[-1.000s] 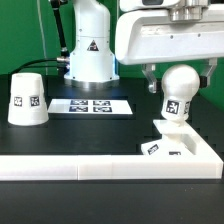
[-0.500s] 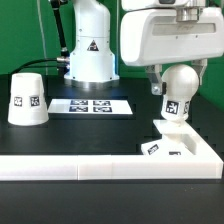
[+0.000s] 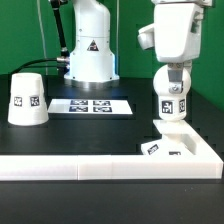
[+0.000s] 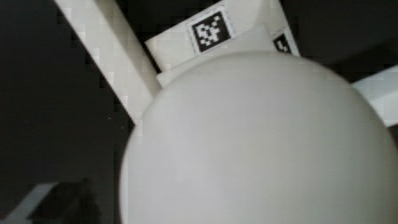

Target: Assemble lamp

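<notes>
Black table (image 3: 110, 135) under everything, with a low white rail (image 3: 90, 168) along the near edge. Up over the table, gripper (image 3: 170, 76) pointing straight down, jaws spread wide, one on each side of the top of the round white bulb (image 3: 170, 92). No squeeze to be seen; touching it or not, cannot tell. Right below the gripper, bulb standing upright on the flat square base (image 3: 190, 150), with a black-and-white tag (image 3: 171, 106) on its front. Base lying flat under the gripper, just beside the rail, with one more small tag on its near side. In the wrist view, bulb (image 4: 249, 150) filling about half the picture, very close to the gripper. Well away from the gripper, toward the exterior view's left, cone-shaped shade (image 3: 27, 98) sitting alone on the table, wide end down. Between shade and gripper, a bit farther back, marker board (image 3: 92, 104) lying flat. Behind that, big white robot pedestal (image 3: 88, 50).
</notes>
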You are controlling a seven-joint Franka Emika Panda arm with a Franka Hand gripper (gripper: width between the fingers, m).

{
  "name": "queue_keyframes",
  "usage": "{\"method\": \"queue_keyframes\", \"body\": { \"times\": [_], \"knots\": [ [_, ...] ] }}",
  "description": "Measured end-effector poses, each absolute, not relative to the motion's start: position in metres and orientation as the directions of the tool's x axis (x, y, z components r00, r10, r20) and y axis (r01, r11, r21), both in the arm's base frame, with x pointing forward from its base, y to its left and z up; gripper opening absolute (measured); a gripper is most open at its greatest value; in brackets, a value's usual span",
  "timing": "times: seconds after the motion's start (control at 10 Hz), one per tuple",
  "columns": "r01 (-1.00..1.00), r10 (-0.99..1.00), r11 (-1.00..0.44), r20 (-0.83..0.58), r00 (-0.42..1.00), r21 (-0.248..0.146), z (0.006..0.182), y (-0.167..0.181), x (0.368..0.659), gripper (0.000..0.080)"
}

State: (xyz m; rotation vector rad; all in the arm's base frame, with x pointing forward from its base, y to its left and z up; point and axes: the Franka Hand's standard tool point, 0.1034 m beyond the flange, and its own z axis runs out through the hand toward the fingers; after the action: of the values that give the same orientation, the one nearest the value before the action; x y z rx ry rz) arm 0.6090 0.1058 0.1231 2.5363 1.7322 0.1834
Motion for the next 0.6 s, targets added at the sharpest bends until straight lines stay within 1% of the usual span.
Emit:
{"method": "queue_keyframes", "body": {
  "times": [0.3, 0.4, 0.5, 0.6],
  "knots": [
    [0.974, 0.982, -0.191, 0.026, 0.189, 0.125, 0.1179, 0.1005, 0.6039, 0.0698],
    [0.98, 0.988, -0.152, 0.017, 0.151, 0.126, 0.1169, 0.0991, 0.6026, 0.0698],
    [0.99, 0.998, -0.062, -0.005, 0.063, 0.129, 0.1166, 0.0965, 0.6028, 0.0698],
    [0.99, 0.999, -0.048, -0.009, 0.05, 0.132, 0.1167, 0.096, 0.6032, 0.0698]
  ]
}}
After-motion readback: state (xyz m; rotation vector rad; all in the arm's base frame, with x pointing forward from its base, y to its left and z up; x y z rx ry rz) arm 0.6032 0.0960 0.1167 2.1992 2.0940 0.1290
